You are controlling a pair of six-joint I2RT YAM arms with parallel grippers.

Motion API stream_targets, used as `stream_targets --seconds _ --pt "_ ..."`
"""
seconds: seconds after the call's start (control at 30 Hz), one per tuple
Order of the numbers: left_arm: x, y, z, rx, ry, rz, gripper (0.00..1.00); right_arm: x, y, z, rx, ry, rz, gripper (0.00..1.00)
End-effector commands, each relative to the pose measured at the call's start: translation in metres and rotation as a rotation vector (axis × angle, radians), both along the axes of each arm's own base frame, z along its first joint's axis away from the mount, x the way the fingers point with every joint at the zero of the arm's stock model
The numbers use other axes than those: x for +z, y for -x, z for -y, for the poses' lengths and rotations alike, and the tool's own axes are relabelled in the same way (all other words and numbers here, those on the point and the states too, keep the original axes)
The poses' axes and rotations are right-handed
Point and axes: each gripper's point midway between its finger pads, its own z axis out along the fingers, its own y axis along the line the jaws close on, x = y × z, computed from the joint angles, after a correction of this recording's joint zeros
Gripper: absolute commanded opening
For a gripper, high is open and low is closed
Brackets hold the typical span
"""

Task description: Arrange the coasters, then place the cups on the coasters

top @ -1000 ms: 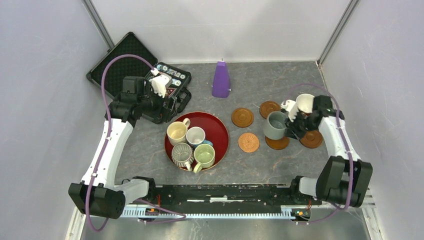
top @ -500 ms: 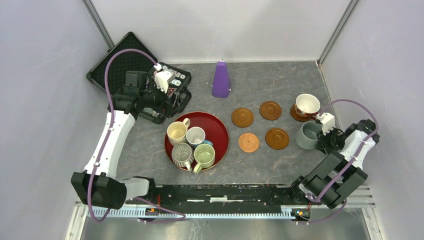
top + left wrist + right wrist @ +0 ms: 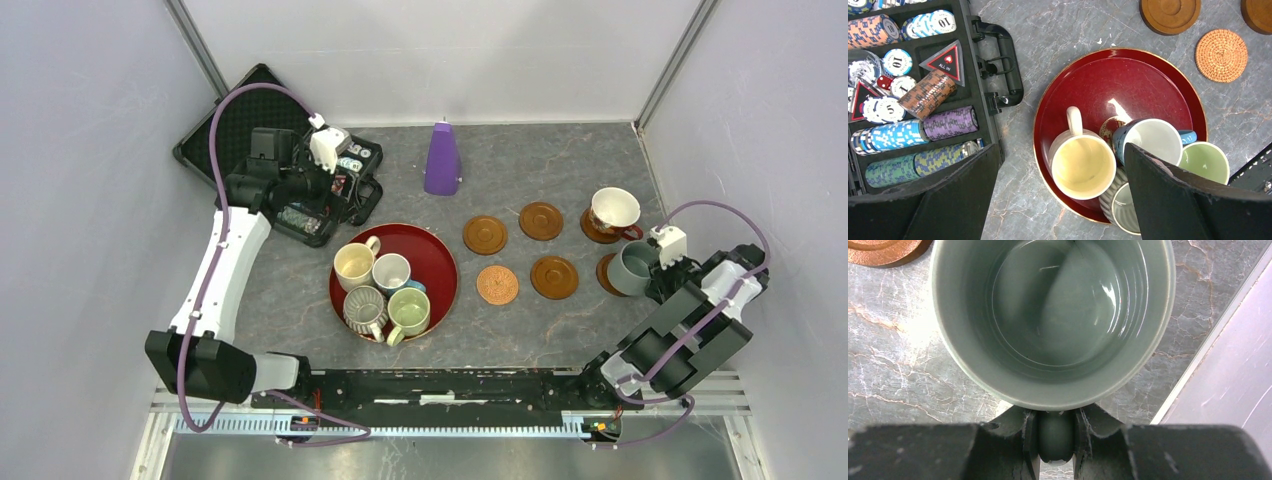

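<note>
While the right fingers (image 3: 1030,440) pinch the grey-blue mug (image 3: 632,268) by its handle at frame right, it should be centred over the dark coaster (image 3: 603,272) before lowering, with the left fingers (image 3: 1173,200) spread idle.

In the open case (image 3: 984,80), a black triangular marker (image 3: 944,59) reads "ALL IN" and several white chips (image 3: 897,62) read "10".

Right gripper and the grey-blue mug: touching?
Touching. The right wrist view shows the right gripper closed on the handle of the mug, no gap either side.
</note>
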Motion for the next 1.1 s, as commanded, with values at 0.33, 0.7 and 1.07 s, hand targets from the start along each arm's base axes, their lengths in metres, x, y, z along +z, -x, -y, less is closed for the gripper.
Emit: stream_targets --seconds 0.33,0.7,1.07 --pt "0.014 -0.011 -0.001 -0.058 -0.059 0.055 1.00 0.000 -0.027 0.003 -0.027 -0.050 0.131 0.02" --pt "0.011 -0.012 -0.002 -0.067 -0.069 0.052 1.00 -0.010 -0.027 -0.004 -0.023 -0.029 0.118 0.16" --pt "0.011 -0.011 -0.003 -0.073 -0.080 0.062 1.00 -0.011 -0.027 0.001 -0.023 0.012 0.094 0.18"
